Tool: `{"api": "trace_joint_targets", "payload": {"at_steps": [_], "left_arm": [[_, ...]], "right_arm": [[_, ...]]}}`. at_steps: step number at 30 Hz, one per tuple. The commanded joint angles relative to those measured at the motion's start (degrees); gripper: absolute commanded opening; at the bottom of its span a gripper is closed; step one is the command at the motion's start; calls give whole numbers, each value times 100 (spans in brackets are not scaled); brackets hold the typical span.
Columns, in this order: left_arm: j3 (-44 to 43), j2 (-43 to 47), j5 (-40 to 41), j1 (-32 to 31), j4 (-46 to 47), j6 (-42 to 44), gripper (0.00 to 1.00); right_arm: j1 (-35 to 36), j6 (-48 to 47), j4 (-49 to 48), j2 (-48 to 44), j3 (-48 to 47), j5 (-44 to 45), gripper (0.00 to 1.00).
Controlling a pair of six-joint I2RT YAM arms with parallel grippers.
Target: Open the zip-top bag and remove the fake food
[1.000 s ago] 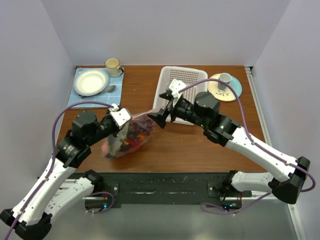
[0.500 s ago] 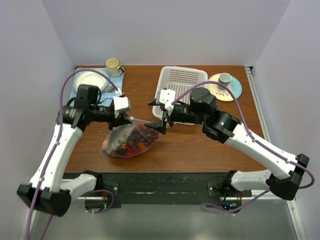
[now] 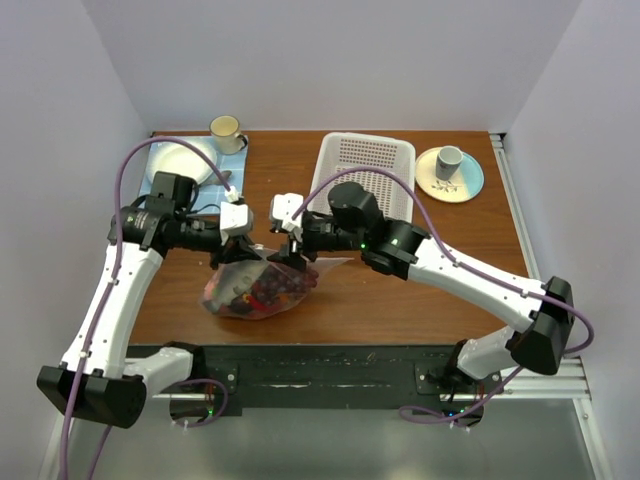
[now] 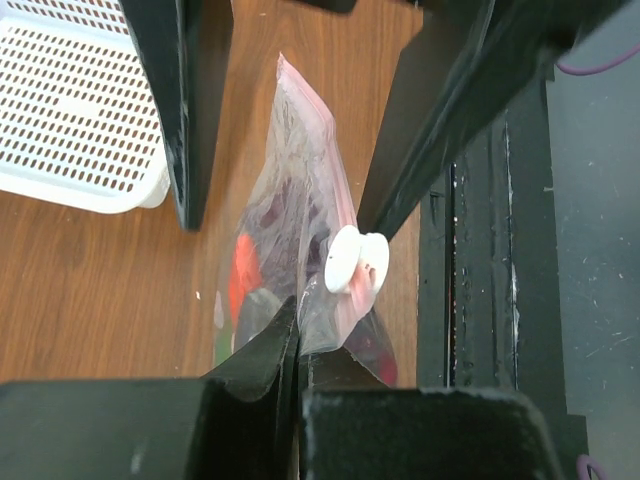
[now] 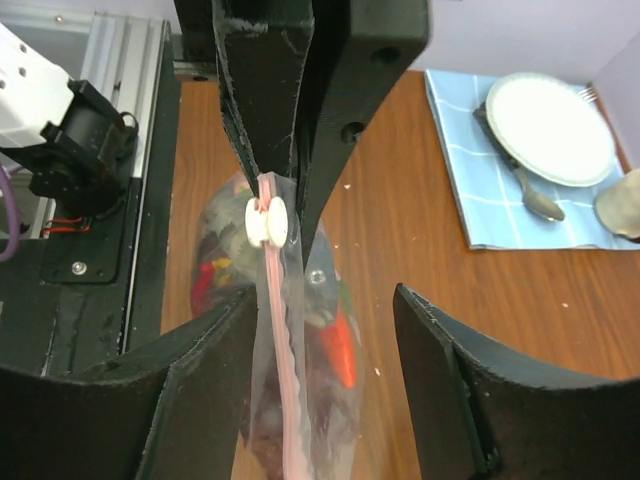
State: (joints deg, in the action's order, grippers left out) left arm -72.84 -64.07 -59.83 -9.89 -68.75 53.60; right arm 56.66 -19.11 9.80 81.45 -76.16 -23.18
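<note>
Left of centre by the counter's (image 3: 420,300) near edge, the zip-top bag (image 3: 262,288) stands up because my left claw (image 4: 298,335) is clenched on its pink strip. My right claw (image 5: 325,300) straddles that strip, released, near the white slider (image 5: 267,221). Bare wood rightward looks like pulling room. The fake food (image 4: 243,275) sits inside.

Left arm (image 3: 108,292): rises along the left side from its base, bends at the elbow, and the forearm points right toward the middle of the desk (image 3: 400,290).
Left tool (image 4: 298,335): fingers pressed together, pinching the top edge of the zip-top bag (image 4: 300,190).
Right arm (image 3: 470,282): folds at the near-right corner, and the long link stretches left to the centre, wrist angled down.
Right tool (image 5: 322,295): fingers partly open and closing, one on each side of the bag's strip, facing the left tool, tips close to it.
</note>
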Motion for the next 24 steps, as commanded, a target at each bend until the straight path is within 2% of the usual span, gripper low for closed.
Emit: {"api": "trace_joint_targets", "payload": {"at_steps": [1,11,14,15,17,18,24], "left_arm": [[-2,-61,-283,22,37,106,0],[121,-105,-231,22,239,-60,0],[103,-114,-239,22,344,-139,0],[94,-123,-239,22,354,-157,0],[77,-132,-231,22,354,-149,0],[77,-132,-231,22,354,-157,0],[24,-149,-204,22,336,-122,0]], "right_arm": [[90,-14,-549,64,-320,138,58],[126,145,-655,73,-479,-29,48],[126,162,-603,108,-522,-3,37],[134,162,-541,143,-549,6,30],[134,171,-497,161,-567,6,26],[134,180,-523,161,-558,-2,21],[134,198,-383,169,-637,94,11]]}}
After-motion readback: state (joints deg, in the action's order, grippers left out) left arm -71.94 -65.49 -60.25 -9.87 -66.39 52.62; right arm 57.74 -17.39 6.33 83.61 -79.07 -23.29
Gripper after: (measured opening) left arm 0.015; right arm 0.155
